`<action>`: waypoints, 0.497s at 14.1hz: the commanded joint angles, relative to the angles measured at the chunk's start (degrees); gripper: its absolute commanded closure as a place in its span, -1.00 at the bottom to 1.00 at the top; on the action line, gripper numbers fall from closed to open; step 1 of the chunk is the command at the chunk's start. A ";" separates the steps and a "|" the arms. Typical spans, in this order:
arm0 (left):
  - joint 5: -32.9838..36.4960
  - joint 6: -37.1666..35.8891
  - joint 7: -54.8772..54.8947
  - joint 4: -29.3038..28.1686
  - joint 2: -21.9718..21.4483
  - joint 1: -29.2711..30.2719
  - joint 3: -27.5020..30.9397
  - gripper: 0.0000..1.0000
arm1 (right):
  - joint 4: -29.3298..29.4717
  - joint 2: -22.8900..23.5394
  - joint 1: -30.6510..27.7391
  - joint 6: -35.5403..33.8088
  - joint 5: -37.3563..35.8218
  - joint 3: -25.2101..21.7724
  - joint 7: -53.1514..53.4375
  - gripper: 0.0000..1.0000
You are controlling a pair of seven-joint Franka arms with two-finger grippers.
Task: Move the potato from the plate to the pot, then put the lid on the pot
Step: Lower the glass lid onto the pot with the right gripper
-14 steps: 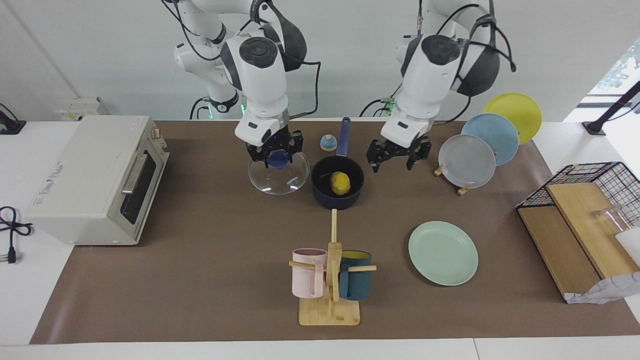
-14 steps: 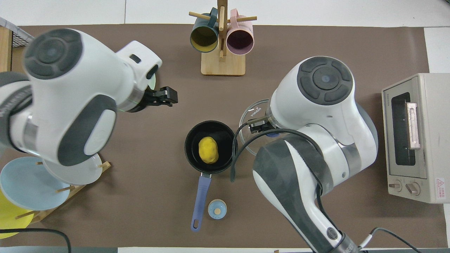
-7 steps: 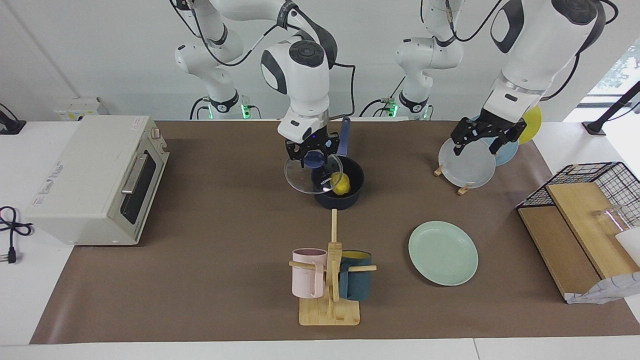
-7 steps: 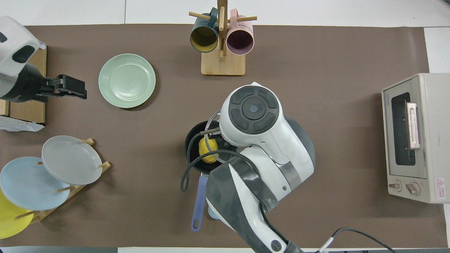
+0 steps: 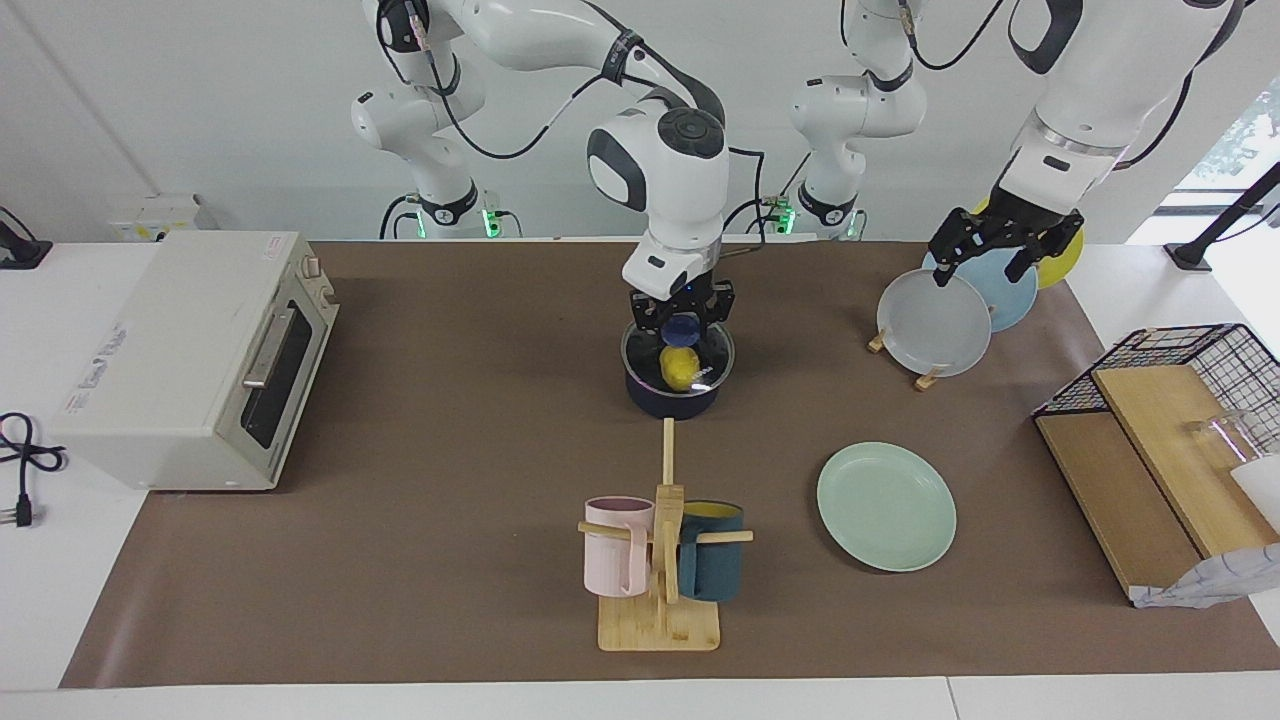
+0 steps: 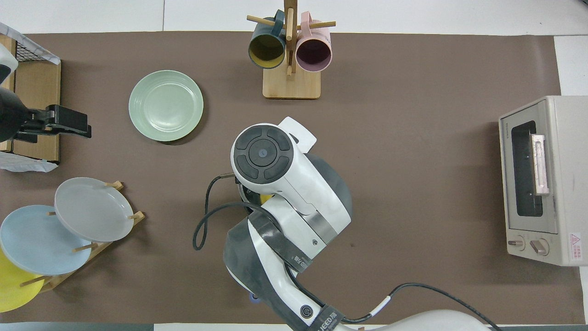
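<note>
The right pincer (image 5: pixel 681 316) is clenched on the blue knob of the lid (image 5: pixel 679 350), which sits over the pot (image 5: pixel 673 395); directly beneath it the potato (image 5: pixel 679 367) shows through the glass. If the lid is let go while off-centre, its rim could catch the pot's edge and slide off (whether it is fully seated I cannot tell). The left pincer (image 5: pixel 1003 241) waits, fingers spread, near the racked plates (image 5: pixel 935 325). The mint plate (image 5: pixel 886 506) lies bare on the brown worktop (image 5: pixel 450 450), white wall above.
</note>
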 commanded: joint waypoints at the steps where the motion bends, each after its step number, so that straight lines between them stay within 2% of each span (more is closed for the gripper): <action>1: 1.50 -0.72 1.26 -1.19 -1.42 1.14 -0.77 -1.00 | 0.58 0.25 0.22 0.91 -0.78 0.02 1.99 1.00; 4: 3.95 -1.59 1.96 0.56 -0.72 3.69 -3.41 -1.00 | -0.56 0.60 -0.13 3.80 -0.79 0.02 1.91 1.00; 7: 3.79 -0.72 4.86 -1.00 -1.41 3.69 -3.15 -1.00 | -3.11 0.16 0.04 4.70 -0.70 0.11 2.08 1.00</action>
